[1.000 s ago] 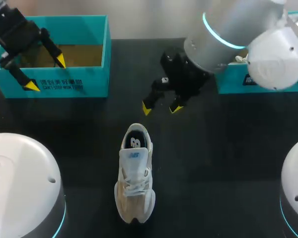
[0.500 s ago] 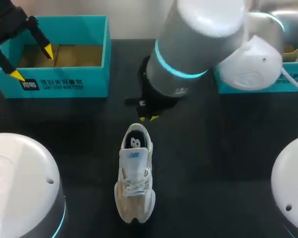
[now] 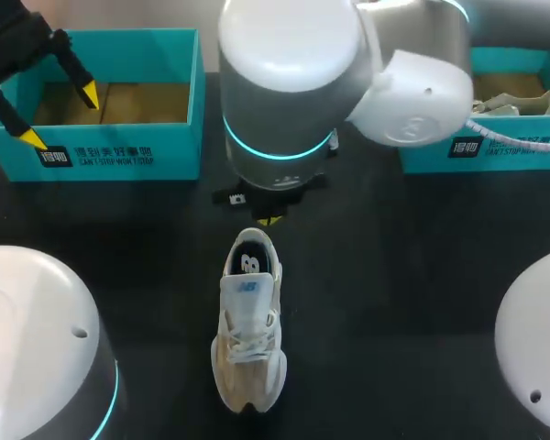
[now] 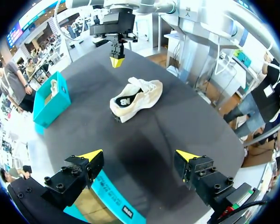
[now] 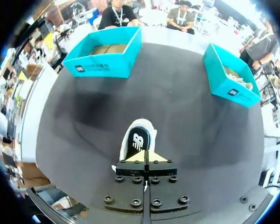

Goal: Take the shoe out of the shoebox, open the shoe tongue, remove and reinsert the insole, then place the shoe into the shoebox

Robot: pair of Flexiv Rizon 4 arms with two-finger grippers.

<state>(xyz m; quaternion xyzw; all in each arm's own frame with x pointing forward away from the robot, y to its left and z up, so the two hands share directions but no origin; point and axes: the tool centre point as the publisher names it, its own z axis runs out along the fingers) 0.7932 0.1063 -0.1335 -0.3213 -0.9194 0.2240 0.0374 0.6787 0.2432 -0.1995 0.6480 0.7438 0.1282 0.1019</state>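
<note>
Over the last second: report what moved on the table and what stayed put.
The right arm swung in toward the middle. The right end effector went from open to shut with nothing in it, and now hangs by the heel of the white sneaker. The left end effector drifted slightly farther left over the teal shoebox and is open as before. The sneaker has not moved.

shoe (image 3: 247, 321) at centre, right gripper (image 3: 270, 220) just behind its heel, left shoebox (image 3: 119, 156) back-left, right shoebox (image 3: 500, 151) back-right

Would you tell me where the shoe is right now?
In the head view, the shoe stands upright mid-table, its heel close to the right tool.
</note>
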